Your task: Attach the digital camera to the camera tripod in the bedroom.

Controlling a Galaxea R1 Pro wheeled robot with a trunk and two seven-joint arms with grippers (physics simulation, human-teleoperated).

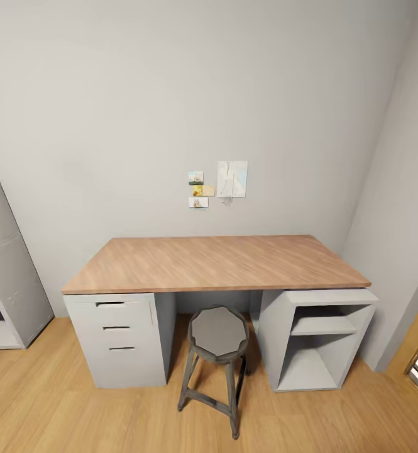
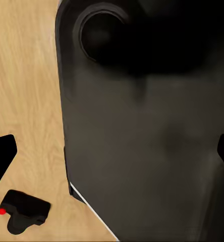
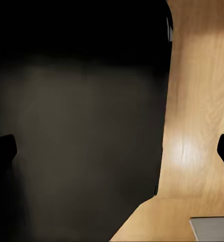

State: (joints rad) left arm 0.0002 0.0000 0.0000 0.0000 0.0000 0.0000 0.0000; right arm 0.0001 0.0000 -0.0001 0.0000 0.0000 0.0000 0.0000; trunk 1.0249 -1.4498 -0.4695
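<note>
A wood-topped desk [image 1: 215, 263] stands against a grey wall, its open shelf unit [image 1: 315, 340] bare and three drawers [image 1: 117, 328] shut, a stool [image 1: 218, 333] tucked in front. In the left wrist view the camera [image 2: 23, 210] lies on the wood floor [image 2: 26, 91] beside the robot's dark body [image 2: 152, 136]. Both grippers' fingertips [image 2: 1, 159] [image 3: 3, 148] sit wide apart, cut off at the frame edges.

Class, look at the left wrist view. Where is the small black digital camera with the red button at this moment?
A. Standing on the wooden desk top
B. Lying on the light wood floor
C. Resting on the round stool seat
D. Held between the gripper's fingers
B: the digital camera lies on the wood floor, apart from the dark finger at the picture's edge.
</note>
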